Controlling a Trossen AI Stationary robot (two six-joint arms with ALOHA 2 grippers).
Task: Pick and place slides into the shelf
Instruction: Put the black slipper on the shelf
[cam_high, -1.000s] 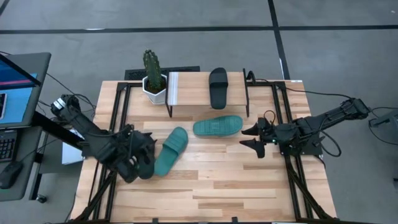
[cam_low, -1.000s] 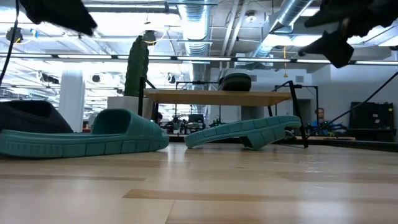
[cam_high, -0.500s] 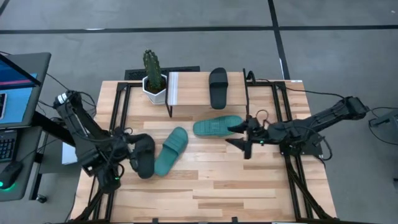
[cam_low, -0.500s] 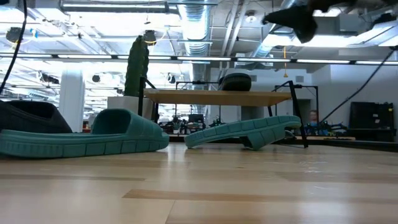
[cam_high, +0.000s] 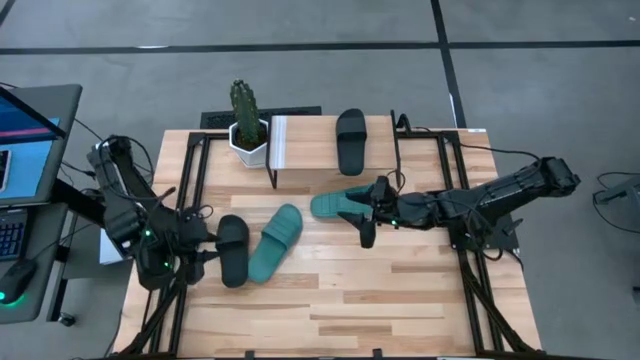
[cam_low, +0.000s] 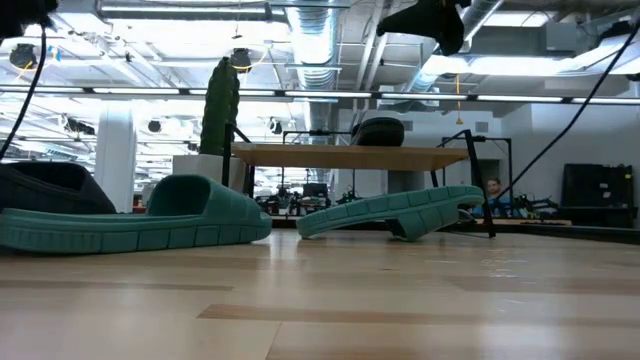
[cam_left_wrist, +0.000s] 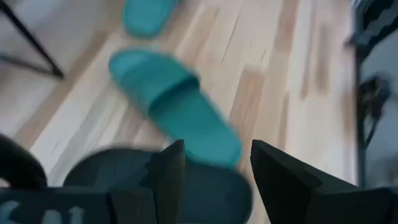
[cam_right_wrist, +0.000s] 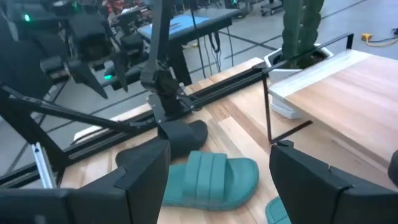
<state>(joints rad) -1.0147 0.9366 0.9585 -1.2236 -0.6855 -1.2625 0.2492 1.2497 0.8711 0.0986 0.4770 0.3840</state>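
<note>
I count four slides: one black slide (cam_high: 351, 141) on the shelf (cam_high: 310, 140), one black slide (cam_high: 233, 250) on the table (cam_high: 350, 300) near my left gripper (cam_high: 190, 262), and two teal ones, an upright teal slide (cam_high: 275, 241) just beside it and a flipped teal slide (cam_high: 340, 205) in front of the shelf. My right gripper (cam_high: 368, 214) hovers at the flipped slide's end, fingers spread wide, holding nothing. My left gripper's fingers are parted and empty. One potted cactus (cam_high: 245, 120) stands beside the shelf.
</note>
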